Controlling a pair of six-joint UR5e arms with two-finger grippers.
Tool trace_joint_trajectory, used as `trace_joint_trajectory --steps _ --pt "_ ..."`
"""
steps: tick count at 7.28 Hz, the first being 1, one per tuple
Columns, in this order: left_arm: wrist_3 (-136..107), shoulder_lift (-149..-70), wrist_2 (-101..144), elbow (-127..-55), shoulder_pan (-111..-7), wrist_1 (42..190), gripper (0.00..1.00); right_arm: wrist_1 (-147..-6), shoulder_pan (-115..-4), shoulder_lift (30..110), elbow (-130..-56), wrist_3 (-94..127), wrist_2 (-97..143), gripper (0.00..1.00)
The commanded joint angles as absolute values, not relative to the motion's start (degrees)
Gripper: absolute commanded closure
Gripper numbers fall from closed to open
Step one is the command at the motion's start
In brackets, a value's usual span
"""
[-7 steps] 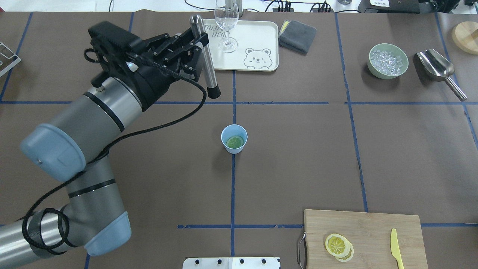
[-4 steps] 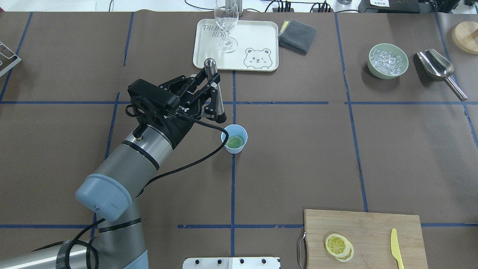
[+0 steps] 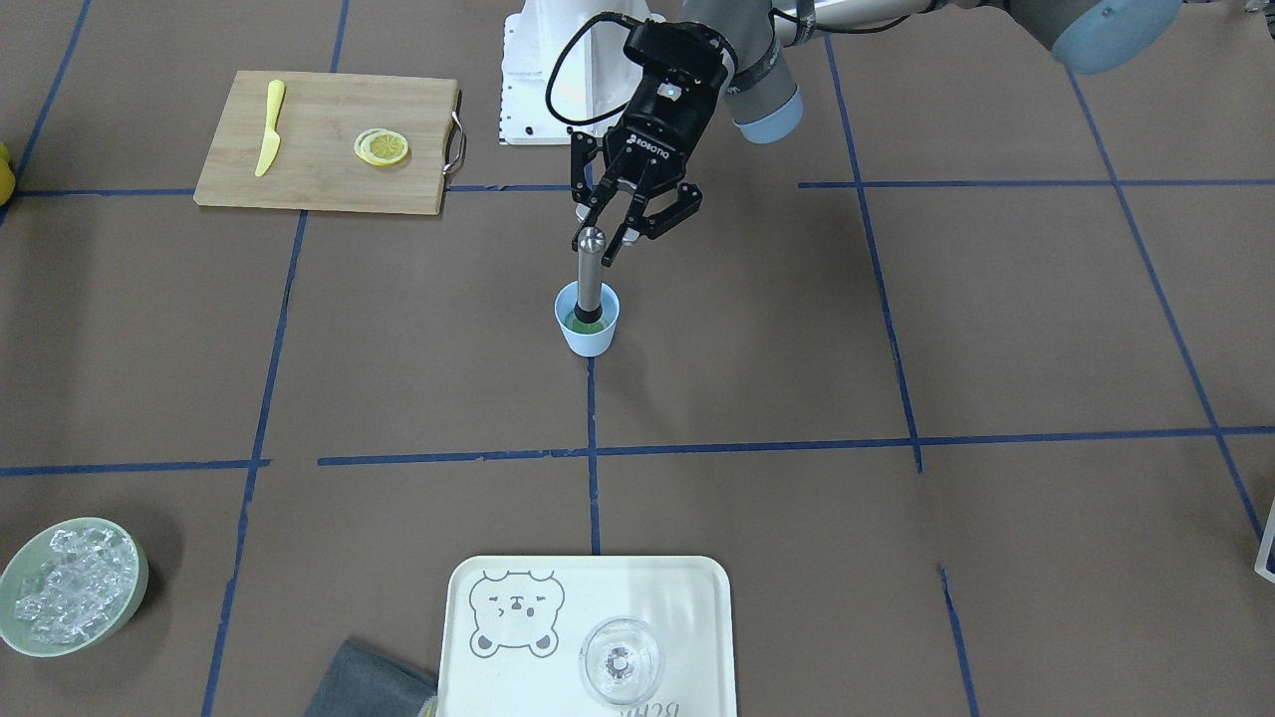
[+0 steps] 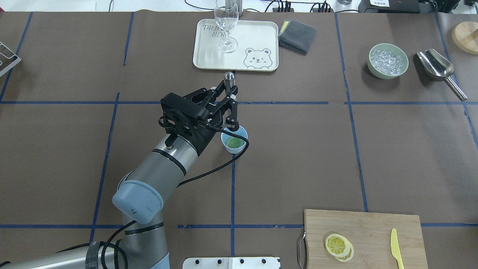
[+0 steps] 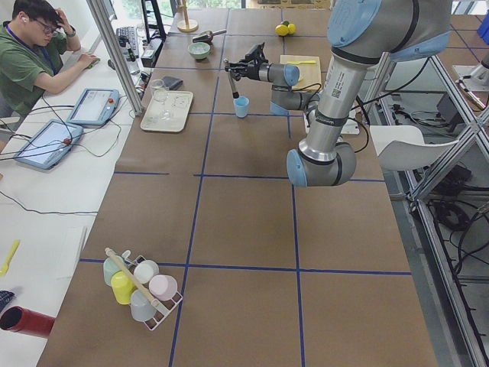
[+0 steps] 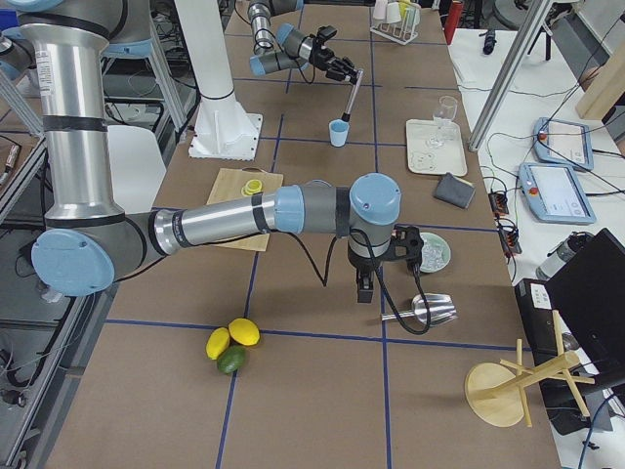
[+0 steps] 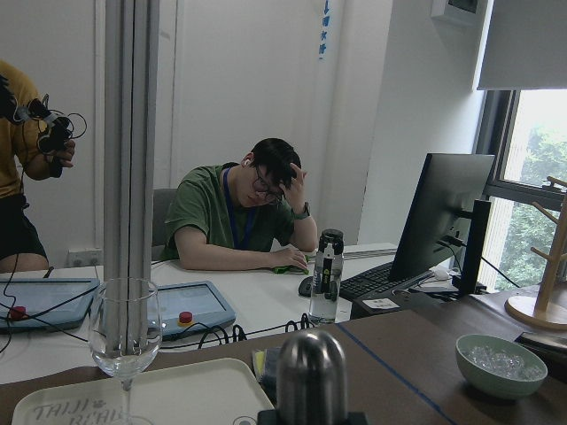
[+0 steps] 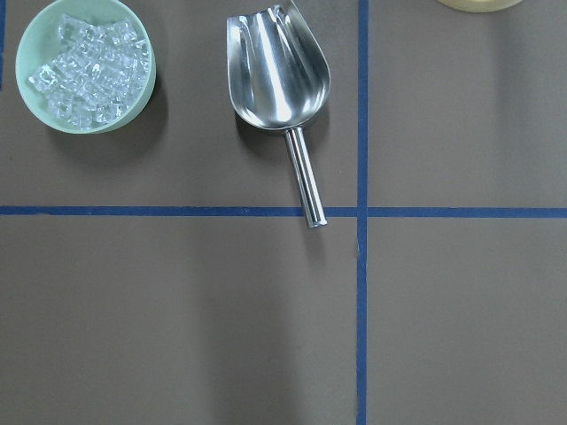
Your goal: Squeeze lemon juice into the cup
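Note:
The light-blue cup (image 4: 234, 150) stands at the table's middle, also in the front view (image 3: 586, 341). The lemon slice (image 4: 234, 142) lies flat inside it and looks greenish through the blue. My left gripper (image 4: 232, 108) (image 3: 601, 244) is shut on a steel muddler (image 3: 590, 274) with a black tip. The muddler stands nearly upright with its tip just above the cup's rim. My right gripper (image 6: 363, 288) hangs over the far right of the table near the ice bowl; I cannot tell whether it is open or shut.
A cream tray (image 4: 257, 37) with a clear glass (image 4: 226, 22) sits behind the cup, with a grey cloth (image 4: 297, 35) beside it. At the right are an ice bowl (image 4: 370, 61) and a metal scoop (image 4: 438, 67). At the front right, a cutting board (image 4: 373, 231) holds stacked lemon slices (image 4: 338, 246) and a yellow knife (image 4: 396, 248).
My left arm has swung from the back left by the tray to the cup, carrying the muddler. The muddler's tip has come down towards the cup.

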State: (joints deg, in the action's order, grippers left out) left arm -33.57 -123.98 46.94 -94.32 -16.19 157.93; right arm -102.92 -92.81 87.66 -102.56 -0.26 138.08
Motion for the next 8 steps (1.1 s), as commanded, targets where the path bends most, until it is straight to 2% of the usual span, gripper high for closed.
trace_joint_trajectory --steps 1,8 --pt "-33.57 -124.01 46.93 -93.35 -14.95 158.12 1.0 -102.83 -92.81 87.54 -102.57 -0.26 138.08 0.0" --pt "-33.66 -124.19 46.85 -89.83 -14.85 159.78 1.0 -102.83 -92.81 87.1 -103.1 -0.26 138.16 0.0"
